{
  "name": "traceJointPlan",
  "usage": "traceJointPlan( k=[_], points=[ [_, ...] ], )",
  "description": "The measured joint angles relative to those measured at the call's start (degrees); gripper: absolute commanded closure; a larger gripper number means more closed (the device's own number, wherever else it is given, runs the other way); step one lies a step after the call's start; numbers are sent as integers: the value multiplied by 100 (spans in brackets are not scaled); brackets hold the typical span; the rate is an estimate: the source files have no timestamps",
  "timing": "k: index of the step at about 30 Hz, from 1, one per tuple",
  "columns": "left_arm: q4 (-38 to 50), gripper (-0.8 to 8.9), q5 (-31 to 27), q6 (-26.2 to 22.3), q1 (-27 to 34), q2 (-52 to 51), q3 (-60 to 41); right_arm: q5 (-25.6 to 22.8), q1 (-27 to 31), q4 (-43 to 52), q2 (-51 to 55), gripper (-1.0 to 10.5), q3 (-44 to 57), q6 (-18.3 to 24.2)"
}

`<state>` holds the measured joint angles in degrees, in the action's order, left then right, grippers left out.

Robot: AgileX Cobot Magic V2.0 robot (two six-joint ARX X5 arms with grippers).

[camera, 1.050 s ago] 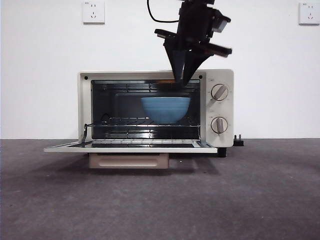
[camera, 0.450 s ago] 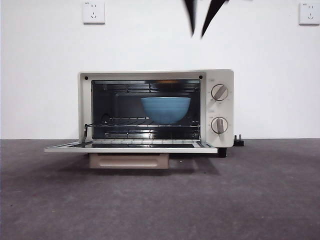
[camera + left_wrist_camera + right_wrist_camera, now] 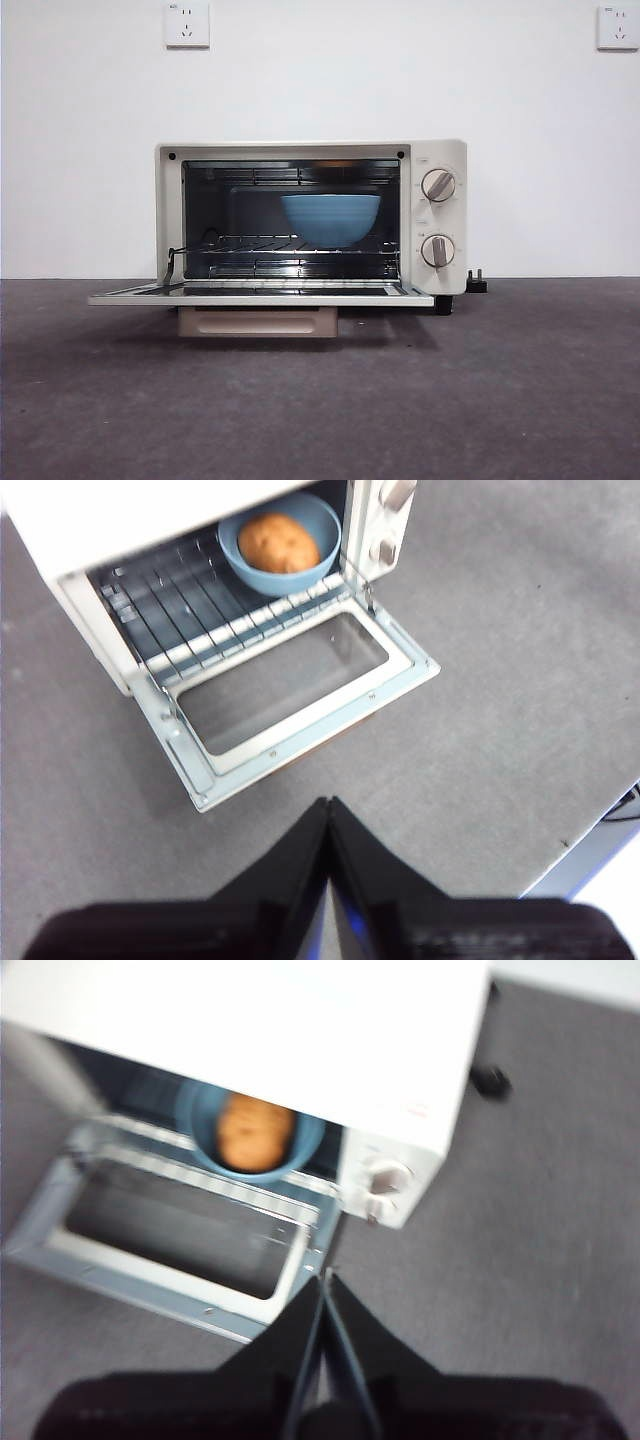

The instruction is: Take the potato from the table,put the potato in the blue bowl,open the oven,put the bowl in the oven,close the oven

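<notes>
The oven (image 3: 440, 160) stands at the back of the table (image 3: 500, 400) with its door (image 3: 260, 297) folded down flat. The blue bowl (image 3: 330, 218) sits on the wire rack inside, toward the right. From the front the potato is hidden by the bowl's wall. Both wrist views show the potato (image 3: 278, 542) (image 3: 252, 1132) lying in the bowl. My left gripper (image 3: 328, 802) is shut and empty, high above the table in front of the door. My right gripper (image 3: 325, 1278) is also shut and empty, high over the oven's front; its picture is blurred. Neither arm shows in the front view.
The beige bar handle (image 3: 258, 321) hangs under the open door. A black plug (image 3: 477, 282) lies by the oven's right foot. Two wall sockets (image 3: 187, 23) (image 3: 617, 26) sit on the white wall. The table's edge (image 3: 590, 850) shows in the left wrist view.
The gripper that hung in front of the oven's top right has risen out of the top of the front view. The bowl and door have not moved.
</notes>
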<state>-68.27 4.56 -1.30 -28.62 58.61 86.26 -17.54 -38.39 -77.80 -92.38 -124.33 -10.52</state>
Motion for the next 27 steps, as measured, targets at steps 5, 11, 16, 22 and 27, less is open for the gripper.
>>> traceJointPlan(
  k=[5,11,16,22,27],
  points=[
    [0,821,13,42,348,319,-2,175,-313,0,811,962,153,461],
    [358,821,745,48,1263,544,-439,901,-321,0,2057,962,1425,608],
    [1097,821,1792,164,1899,671,-1495,896,-321,0,3222,962,2964,595],
    [2098,821,2400,555,2262,1104,-2909,809,-321,17,4564,962,4538,232],
    [2758,821,2914,844,2396,1840,-3635,763,-321,216,5766,962,5342,-85]
  ],
)
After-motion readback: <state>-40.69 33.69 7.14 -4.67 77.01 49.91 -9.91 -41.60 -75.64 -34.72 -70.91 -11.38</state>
